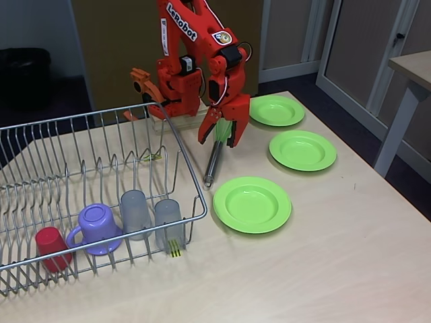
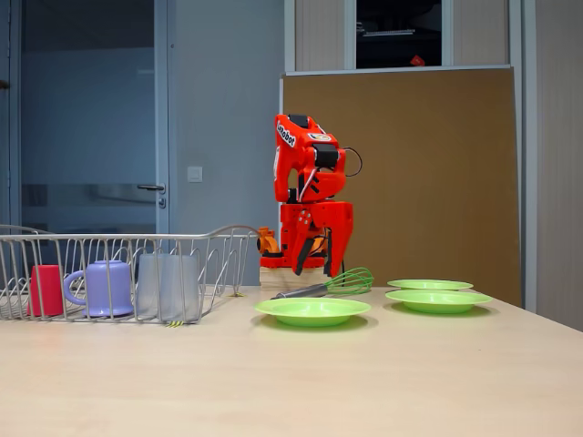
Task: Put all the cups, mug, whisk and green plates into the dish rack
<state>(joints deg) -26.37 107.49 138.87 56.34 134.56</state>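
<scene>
A pale wooden surface holds a wire dish rack on the left of the high fixed view. Along the rack's near edge, all upside down as if to drain, stand a red cup, a lilac mug and two grey-blue tumblers; these four already look stowed.

Just right of the rack lies the nearest green plate, flat on the surface. Two more plates lie farther back and to the right, one in the middle and one at the far edge. All three are outside the rack, so that part of the job is not yet done.

Between the rack and the plates lies the whisk. Its silver handle points toward the camera, and its green loops lie at the far end, under the arm. In the low fixed view the whisk slants, handle end down by the near plate and loops raised.

The orange claw points down over those loops, its fingers straddling the green wires. It is open, so the whisk is not held. The whisk still lies on the table, with the rack's open rows just to the left.
</scene>
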